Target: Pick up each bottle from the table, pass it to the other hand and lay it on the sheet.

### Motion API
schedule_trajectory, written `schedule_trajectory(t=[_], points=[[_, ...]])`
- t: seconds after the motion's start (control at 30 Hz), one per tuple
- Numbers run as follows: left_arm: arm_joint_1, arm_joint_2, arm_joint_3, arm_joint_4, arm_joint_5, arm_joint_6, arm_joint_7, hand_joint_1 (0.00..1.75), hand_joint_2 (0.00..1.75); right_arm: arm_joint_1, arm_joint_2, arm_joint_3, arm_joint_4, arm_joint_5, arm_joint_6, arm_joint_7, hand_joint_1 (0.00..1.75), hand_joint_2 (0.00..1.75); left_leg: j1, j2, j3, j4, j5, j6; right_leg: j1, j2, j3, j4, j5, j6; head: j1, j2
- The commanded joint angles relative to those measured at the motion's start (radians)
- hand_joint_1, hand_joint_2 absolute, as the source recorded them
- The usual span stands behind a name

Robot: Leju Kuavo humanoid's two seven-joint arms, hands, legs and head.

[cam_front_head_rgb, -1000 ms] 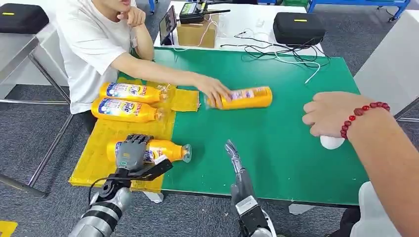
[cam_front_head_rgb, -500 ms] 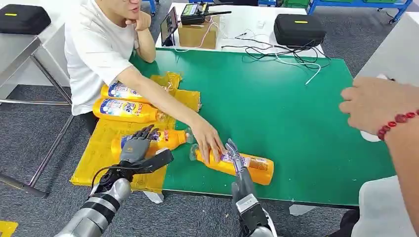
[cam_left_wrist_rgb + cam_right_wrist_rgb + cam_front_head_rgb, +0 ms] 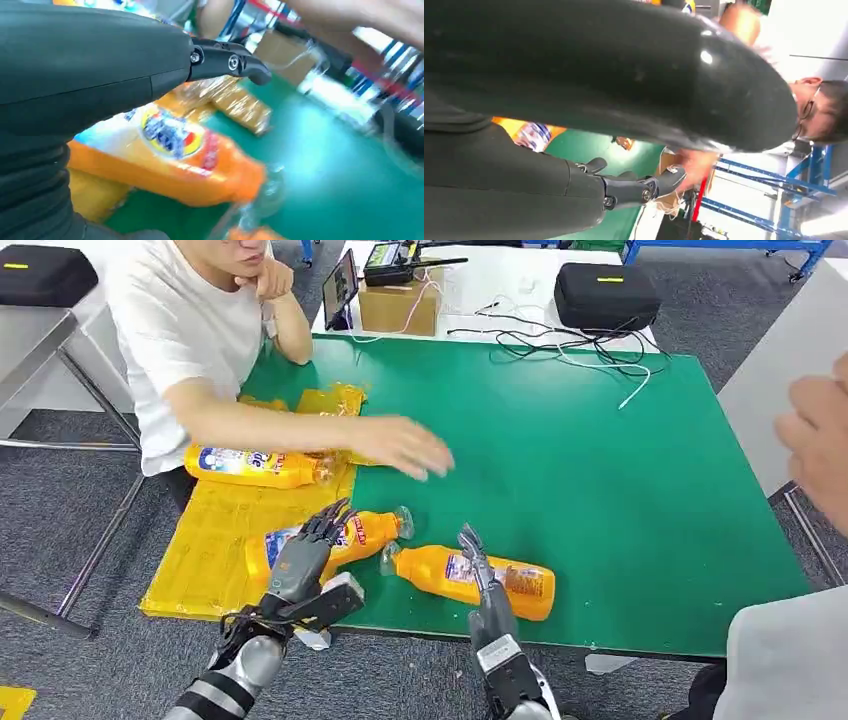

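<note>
Green table (image 3: 600,470): the landmark for all places below.

Yellow sheet (image 3: 215,535): spread over the table's left end, crumpled at its far edge.

Bottle A (image 3: 470,580): orange, label up, lying on its side on the bare table near the front edge, clear cap toward the sheet. Not on the sheet.

Bottle B (image 3: 345,538): orange, lying on its side across the sheet's right edge, cap end out over the green. Its cap lies just beside bottle A's cap. Seen close and blurred from the left wrist (image 3: 165,155).

Bottle C (image 3: 255,465): yellow, lying on the sheet farther back, near the table's left edge.

Left hand (image 3: 300,558): raised over bottle B's label end, fingers spread apart and holding nothing. Contact with the bottle cannot be told from the head view. Left wrist view shows a finger (image 3: 225,60) above the bottle, apart from it.

Right hand (image 3: 478,565): at the table's front edge, fingers straight and pointing away from the robot, held well above the table, seen across bottle A's middle; nothing gripped. Right wrist view shows the fingers (image 3: 634,187) extended over the green.

Person in white shirt (image 3: 180,330): seated at the table's left far corner, one arm stretched out over the table, hand (image 3: 400,445) blurred, above the green just right of the sheet.

Second person's hand (image 3: 815,435): blurred, at the table's right side.

Behind the table's far edge: cardboard box (image 3: 398,305), black case (image 3: 605,295), loose cables (image 3: 560,345).
</note>
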Motion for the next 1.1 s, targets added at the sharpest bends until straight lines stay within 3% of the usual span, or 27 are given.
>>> schedule_trajectory(t=[0.03, 0.17, 0.3, 0.33, 0.47, 0.7, 0.8, 0.83, 0.9, 1.1], points=[[0.074, -0.059, -0.003, -0.233, 0.13, 0.157, -0.113, 0.0, 1.75, -0.014, -0.031, 0.052, 0.043, 0.075, -0.087, -0.036, 0.0, 0.0, 0.002, 0.001, 0.001, 0.001, -0.002, -0.001, 0.002, 0.0, 0.001, 0.0, -0.001, -0.002, 0.0, 0.0], [0.09, -0.083, -0.009, -0.283, 0.165, 0.226, -0.146, 0.0, 1.75, -0.012, -0.051, 0.079, 0.03, 0.131, -0.149, -0.047, 0.0, 0.0, 0.002, 0.001, 0.0, 0.001, -0.002, -0.001, 0.002, 0.0, 0.001, -0.001, -0.001, -0.002, 0.0, 0.0], [0.153, -0.096, -0.058, -0.365, 0.264, 0.221, -0.173, 0.0, 1.75, -0.009, -0.113, 0.103, -0.01, 0.332, -0.323, -0.003, 0.0, 0.0, 0.001, 0.0, -0.001, 0.0, -0.001, -0.001, 0.001, 0.0, 0.0, -0.001, -0.001, -0.001, 0.0, 0.0], [0.176, -0.103, -0.076, -0.381, 0.309, 0.202, -0.18, 0.0, 1.75, -0.006, -0.137, 0.102, -0.027, 0.399, -0.374, 0.026, 0.0, 1.75, 0.001, 0.0, 0.0, 0.0, -0.001, -0.001, 0.001, 0.0, 0.0, -0.001, -0.001, -0.001, 0.0, 0.0], [0.226, -0.125, -0.164, -0.368, 0.407, 0.159, -0.184, 0.0, 1.75, 0.012, -0.209, 0.057, -0.08, 0.557, -0.456, 0.118, 0.0, 1.75, 0.0, -0.001, -0.001, 0.0, -0.001, 0.0, 0.0, -0.001, 0.001, -0.001, -0.001, -0.001, 0.0, 0.0], [0.223, -0.129, -0.177, -0.349, 0.411, 0.174, -0.198, 0.0, 1.75, 0.012, -0.215, 0.047, -0.084, 0.553, -0.45, 0.121, 0.0, 1.75, -0.001, 0.0, -0.002, 0.0, -0.001, 0.0, -0.001, -0.001, -0.001, -0.001, 0.0, -0.001, 0.0, 0.0], [0.199, -0.107, -0.239, -0.271, 0.532, 0.103, -0.209, 0.0, 1.75, -0.002, -0.261, -0.001, -0.085, 0.681, -0.466, 0.212, 0.0, 1.75, -0.001, -0.001, 0.0, 0.0, -0.001, -0.001, 0.0, -0.001, 0.001, -0.001, -0.001, -0.002, 0.0, 0.0], [0.194, -0.104, -0.26, -0.241, 0.548, 0.112, -0.211, 0.0, 1.75, -0.022, -0.292, -0.017, -0.053, 0.705, -0.362, 0.295, 0.0, 1.75, -0.001, -0.002, -0.001, -0.001, -0.001, 0.0, -0.001, -0.002, 0.0, -0.002, 0.0, -0.001, 0.0, 0.0], [0.195, -0.098, -0.269, -0.238, 0.57, 0.129, -0.216, 0.0, 1.75, -0.056, -0.3, -0.053, 0.021, 0.693, -0.299, 0.326, 0.0, 1.75, -0.002, -0.001, 0.0, -0.001, 0.0, 0.0, -0.001, -0.001, 0.001, -0.003, 0.0, -0.001, 0.0, 0.0], [0.196, -0.087, -0.258, -0.275, 0.49, 0.197, -0.175, 0.0, 1.75, -0.169, -0.268, -0.044, 0.232, 0.702, -0.192, 0.385, 0.0, 1.75, -0.001, 0.003, 0.001, -0.002, -0.001, 0.0, 0.0, 0.003, 0.001, -0.003, 0.001, -0.001, 0.0, 0.0]])
